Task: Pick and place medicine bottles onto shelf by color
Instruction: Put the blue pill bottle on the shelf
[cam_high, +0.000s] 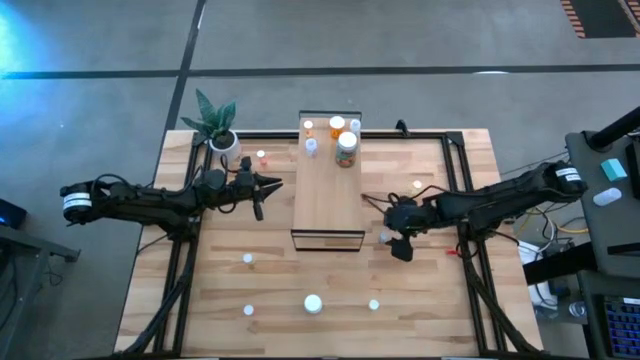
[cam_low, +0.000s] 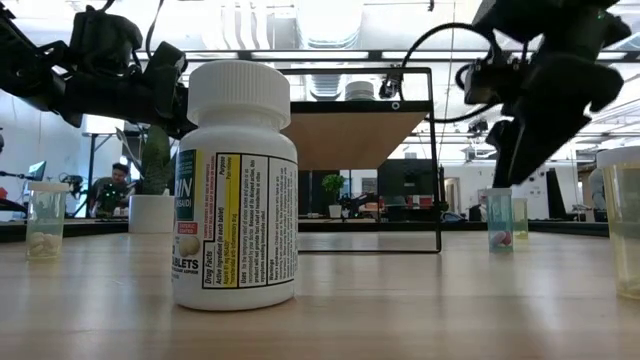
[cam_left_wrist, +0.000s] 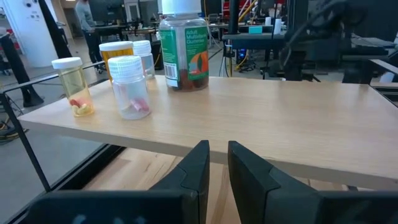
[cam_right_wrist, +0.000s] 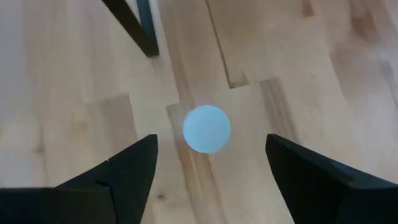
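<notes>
A: Where is the bottle being worked on?

B: A small clear bottle (cam_right_wrist: 206, 128) with a white cap is seen at the centre of the right wrist view, standing upright on the desk (cam_high: 420, 300). In the high view it sits just right of centre, beside the shelf's (cam_high: 327, 200) near right corner. The right gripper (cam_right_wrist: 208, 171) is poised directly above it, fingers spread wide to either side of the cap, nothing held.

A: How is it expected to handle?

B: It is judged light, rigid plastic with smooth sides, easily tipped. A hold low on the body, under the cap, would be preferred; a nudge from one finger could knock it over.

A: And the left gripper (cam_left_wrist: 217, 165)?

B: It is held at the left edge of the shelf, fingers nearly closed and empty, aimed across the bare middle of the shelf, to the right of the bottles (cam_left_wrist: 127, 87) already grouped on the far end.

A: What stands in the way?

B: The shelf's black frame leg (cam_right_wrist: 134, 25) lies close by. Other bottles (cam_high: 313, 303) are scattered along the lower desk, well apart, and a potted plant (cam_high: 218, 122) stands at upper left.
</notes>
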